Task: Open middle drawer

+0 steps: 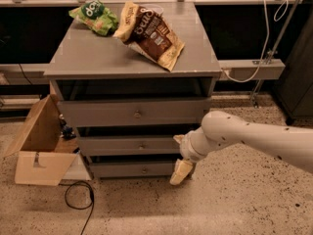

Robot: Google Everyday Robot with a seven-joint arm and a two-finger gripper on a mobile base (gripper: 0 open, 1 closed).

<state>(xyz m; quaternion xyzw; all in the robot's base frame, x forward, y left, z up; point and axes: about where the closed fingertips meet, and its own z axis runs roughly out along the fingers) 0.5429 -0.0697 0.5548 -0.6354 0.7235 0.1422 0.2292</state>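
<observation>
The grey cabinet [132, 58] has three stacked drawers. The middle drawer [112, 145] is a shallow grey front with a small round metal knob [142, 145], and it looks closed. My gripper [177, 158] is open and empty at the right end of that drawer's front. One cream finger [179, 139] is level with the drawer. The other finger [180, 172] hangs lower, in front of the bottom drawer [132, 170]. The gripper is to the right of the knob and not touching it. My white arm [244, 137] comes in from the right.
The taller top drawer [132, 113] sits above. A green chip bag [95, 16] and a brown snack bag [151, 33] lie on the cabinet top. An open cardboard box [41, 148] stands on the floor at left, with a black cable [78, 199] beside it.
</observation>
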